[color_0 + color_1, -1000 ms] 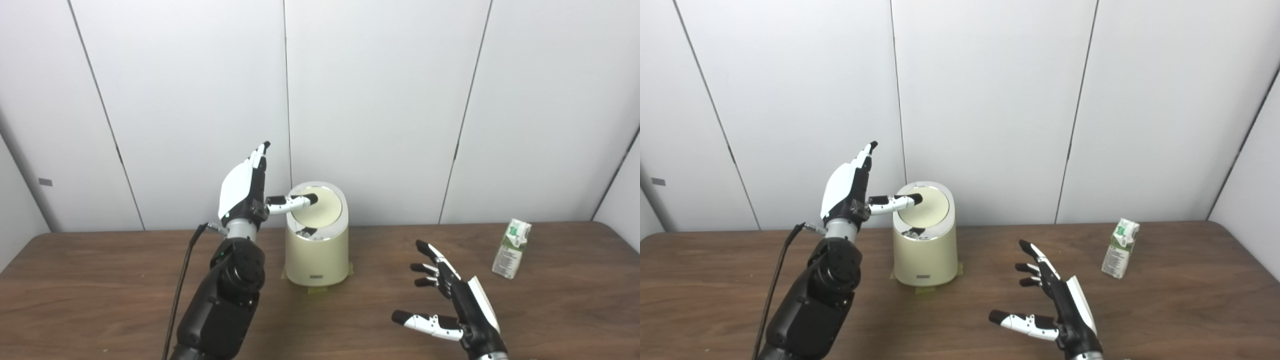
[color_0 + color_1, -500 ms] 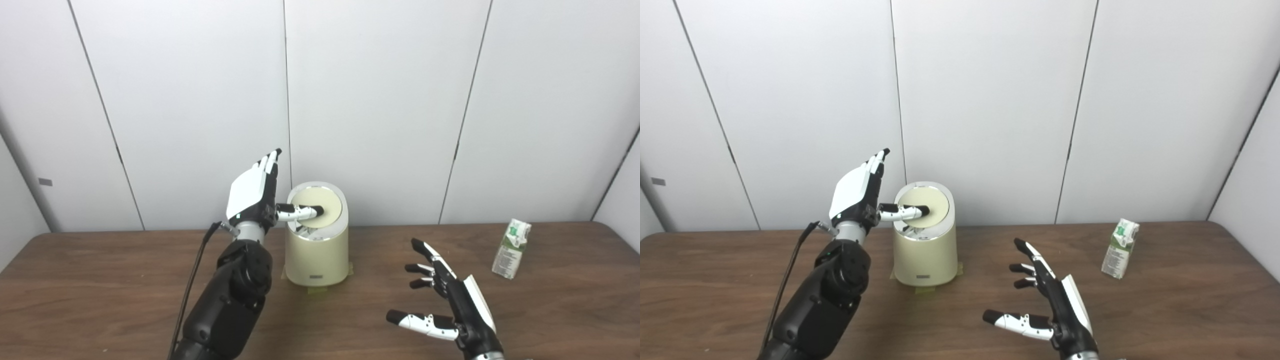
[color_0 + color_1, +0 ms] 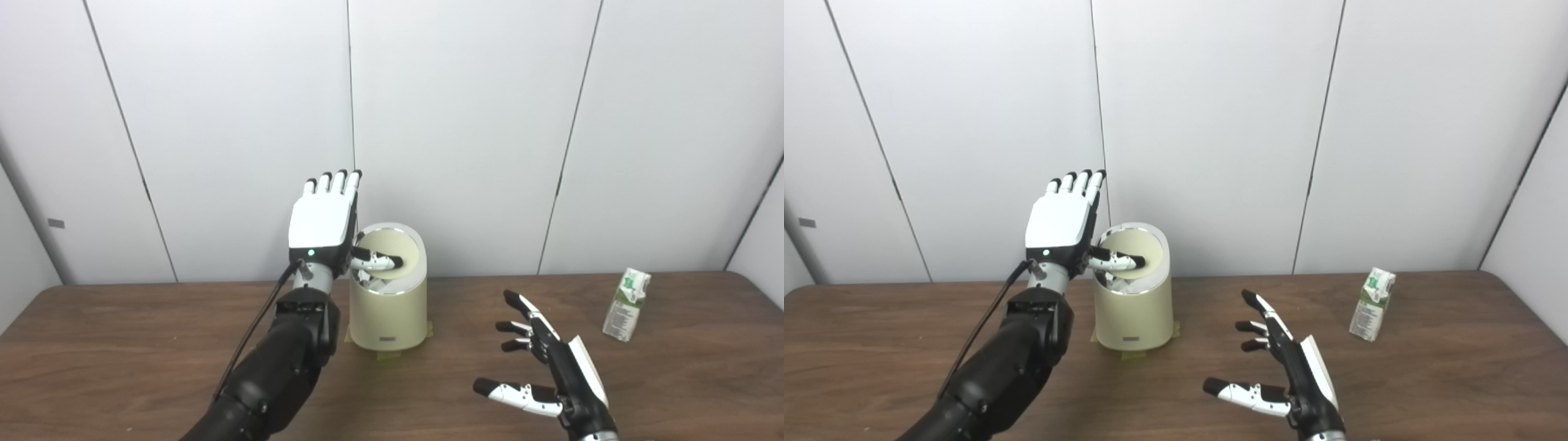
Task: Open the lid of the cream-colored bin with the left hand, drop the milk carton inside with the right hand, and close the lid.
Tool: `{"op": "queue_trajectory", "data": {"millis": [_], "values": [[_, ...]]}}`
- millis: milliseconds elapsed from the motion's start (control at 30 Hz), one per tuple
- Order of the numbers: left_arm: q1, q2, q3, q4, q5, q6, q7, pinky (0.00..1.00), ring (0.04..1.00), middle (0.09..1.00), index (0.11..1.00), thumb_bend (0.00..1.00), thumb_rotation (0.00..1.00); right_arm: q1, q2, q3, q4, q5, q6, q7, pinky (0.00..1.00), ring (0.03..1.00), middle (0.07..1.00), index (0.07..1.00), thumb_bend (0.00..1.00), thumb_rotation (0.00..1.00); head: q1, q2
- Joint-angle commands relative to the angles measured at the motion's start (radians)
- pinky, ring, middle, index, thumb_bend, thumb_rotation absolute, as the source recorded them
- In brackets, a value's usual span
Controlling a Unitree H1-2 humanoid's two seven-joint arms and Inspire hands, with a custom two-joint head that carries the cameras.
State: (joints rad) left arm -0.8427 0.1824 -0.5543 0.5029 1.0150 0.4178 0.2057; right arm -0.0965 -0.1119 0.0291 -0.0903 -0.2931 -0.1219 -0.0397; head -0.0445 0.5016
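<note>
Turning since a second ago, the left hand (image 3: 323, 222) is now showing its white back, fingers straight up and apart, thumb pressing the tilted lid (image 3: 392, 251) of the one cream bin (image 3: 388, 306). One milk carton (image 3: 626, 304) is standing far right (untouched), the right hand (image 3: 554, 367) hovering spread, holding nothing.

Bright, even light, soft shadows, slightly soft focus, no glare.

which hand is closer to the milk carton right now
Right. The right hand is open over the table, nearer the camera and left of the carton, not touching. The left hand is far off at the bin, thumb on its lid.
</note>
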Motion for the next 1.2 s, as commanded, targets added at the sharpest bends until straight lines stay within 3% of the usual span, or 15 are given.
{"op": "queue_trajectory", "data": {"millis": [0, 167, 533, 600, 733, 1167], "values": [[-0.038, 0.031, -0.032, 0.018, 0.058, 0.012, -0.045, 1.0, 1.0, 1.0, 1.0, 1.0, 0.27, -0.025, 0.001, -0.002, -0.035, 0.003, -0.005, -0.005, 0.64, 0.771, 0.918, 0.907, 0.79, 0.42, -0.001, 0.001], [-0.028, 0.064, -0.086, -0.002, 0.111, 0.003, -0.133, 1.0, 1.0, 1.0, 1.0, 1.0, 0.3, -0.026, 0.0, -0.003, -0.034, -0.002, -0.005, -0.008, 0.65, 0.772, 0.916, 0.909, 0.78, 0.41, -0.001, 0.004], [-0.025, 0.085, -0.1, -0.086, 0.16, 0.006, -0.278, 1.0, 1.0, 1.0, 1.0, 1.0, 0.32, -0.03, -0.003, -0.004, -0.024, -0.001, -0.006, -0.007, 0.64, 0.775, 0.914, 0.911, 0.79, 0.42, 0.006, 0.002], [-0.019, 0.081, -0.088, -0.092, 0.157, 0.001, -0.27, 1.0, 1.0, 1.0, 1.0, 1.0, 0.31, -0.03, -0.002, -0.003, -0.025, -0.003, -0.006, -0.007, 0.64, 0.774, 0.912, 0.91, 0.79, 0.42, 0.005, 0.0], [0.001, 0.055, 0.016, -0.119, 0.07, -0.028, -0.148, 1.0, 1.0, 1.0, 1.0, 1.0, 0.34, -0.026, -0.002, -0.003, -0.026, -0.003, -0.008, -0.008, 0.64, 0.775, 0.912, 0.909, 0.78, 0.42, 0.01, -0.002], [0.013, -0.01, 0.314, -0.253, -0.169, -0.076, -0.017, 1.0, 1.0, 1.0, 1.0, 1.0, 0.45, -0.028, -0.015, -0.003, -0.003, 0.006, -0.03, -0.004, 0.64, 0.775, 0.911, 0.908, 0.79, 0.45, 0.025, -0.009]]}}
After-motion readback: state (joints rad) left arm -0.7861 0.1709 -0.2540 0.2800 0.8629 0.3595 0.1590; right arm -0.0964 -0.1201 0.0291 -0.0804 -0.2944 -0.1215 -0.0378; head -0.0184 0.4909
